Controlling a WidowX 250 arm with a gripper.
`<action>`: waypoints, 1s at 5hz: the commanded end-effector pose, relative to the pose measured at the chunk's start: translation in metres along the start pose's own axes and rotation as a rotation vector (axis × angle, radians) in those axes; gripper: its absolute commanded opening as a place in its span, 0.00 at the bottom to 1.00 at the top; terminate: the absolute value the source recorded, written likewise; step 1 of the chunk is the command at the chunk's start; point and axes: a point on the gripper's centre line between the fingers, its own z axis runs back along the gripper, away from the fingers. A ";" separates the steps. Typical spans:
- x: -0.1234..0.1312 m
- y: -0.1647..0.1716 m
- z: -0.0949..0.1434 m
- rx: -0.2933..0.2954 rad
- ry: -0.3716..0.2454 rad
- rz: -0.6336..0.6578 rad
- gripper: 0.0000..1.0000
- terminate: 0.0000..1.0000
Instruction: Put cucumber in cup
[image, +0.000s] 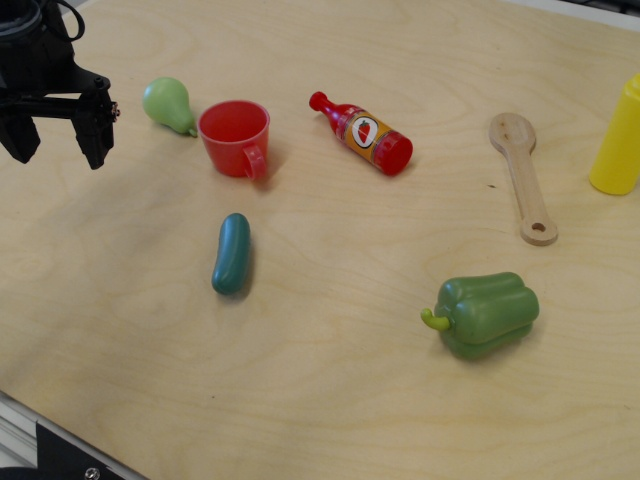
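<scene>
The cucumber (231, 253), a dark teal-green oblong, lies on the wooden table a little below the cup. The red cup (235, 138) stands upright and empty, its handle facing the front. My black gripper (57, 140) is at the far left, well left of the cup and up-left of the cucumber. Its two fingers are spread apart and hold nothing.
A pale green pear (167, 103) lies just left of the cup. A red ketchup bottle (364, 133) lies on its side to the right. A wooden spoon (523, 176), a yellow bottle (619, 141) and a green bell pepper (486, 314) are further right. The table's front edge (60, 425) runs at lower left.
</scene>
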 end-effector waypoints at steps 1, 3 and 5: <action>0.000 0.000 0.000 0.000 0.000 0.000 1.00 0.00; -0.013 -0.042 0.015 -0.027 -0.023 -0.036 1.00 0.00; -0.027 -0.089 0.021 -0.058 -0.040 -0.125 1.00 0.00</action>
